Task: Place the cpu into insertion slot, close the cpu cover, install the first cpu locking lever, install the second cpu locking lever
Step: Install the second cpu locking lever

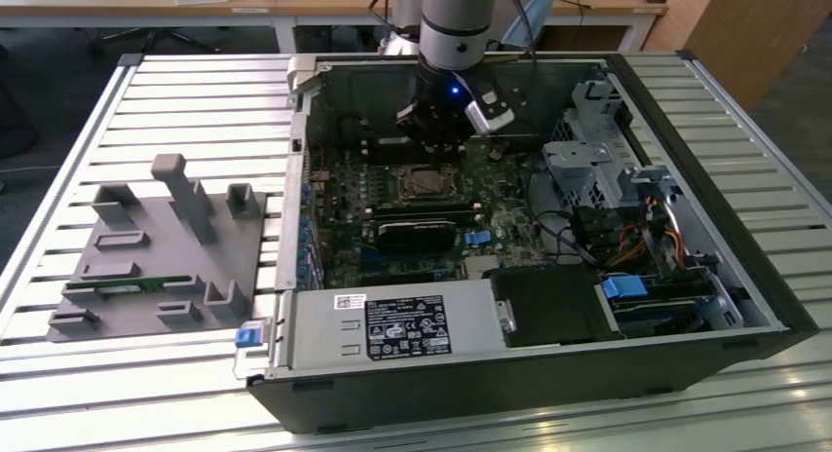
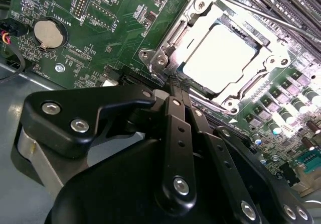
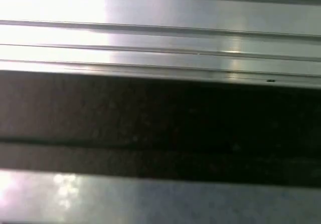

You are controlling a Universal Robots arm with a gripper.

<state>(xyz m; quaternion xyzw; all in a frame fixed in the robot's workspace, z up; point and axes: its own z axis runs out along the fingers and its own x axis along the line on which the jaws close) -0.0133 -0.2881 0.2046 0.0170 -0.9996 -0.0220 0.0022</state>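
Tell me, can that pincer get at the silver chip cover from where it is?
Probably yes. The pincer sits right at the edge of the cpu cover, and nothing stands between them on the green board.

Exterior view: high, looking down at the open case (image 1: 547,277) on the bench (image 1: 170,101), mid-distance.
Second wrist view: close over tool (image 2: 176,87), facing the socket (image 2: 220,58); socket shared with exterior (image 1: 423,182).
First wrist view: very close on metal slats (image 3: 160,33).

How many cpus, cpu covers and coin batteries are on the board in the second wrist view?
cpu: 1
cpu cover: 1
coin battery: 1
Total: 3
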